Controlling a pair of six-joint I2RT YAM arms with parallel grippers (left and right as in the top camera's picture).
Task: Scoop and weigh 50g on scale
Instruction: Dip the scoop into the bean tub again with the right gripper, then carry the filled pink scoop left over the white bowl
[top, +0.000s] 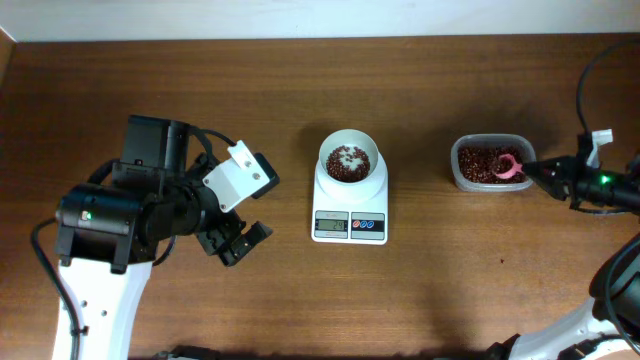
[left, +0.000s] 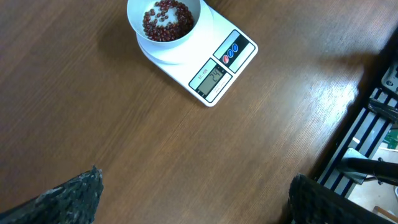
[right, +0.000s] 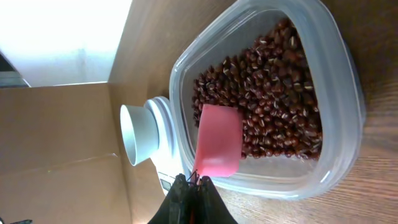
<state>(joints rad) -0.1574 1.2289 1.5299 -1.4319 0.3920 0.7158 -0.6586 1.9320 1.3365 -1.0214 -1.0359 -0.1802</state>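
Note:
The white scale (top: 350, 222) stands mid-table, its round bowl (top: 349, 160) holding a thin layer of red-brown beans (top: 347, 166). To its right, a clear tub (top: 458, 165) holds more beans (right: 273, 81). My right gripper (right: 194, 182) is shut on the handle of a pink scoop (right: 217, 140), whose cup lies inside the tub on the beans; no beans show on its pink face. My left gripper (left: 196, 199) hangs open over bare wood left of the scale (left: 214, 68), with nothing between its fingers (left: 74, 199).
A cardboard panel (right: 62, 149) stands beyond the scale in the right wrist view. Dark metal framing (left: 373, 124) runs past the table's edge in the left wrist view. The left arm's body (top: 140, 200) covers the table's left side.

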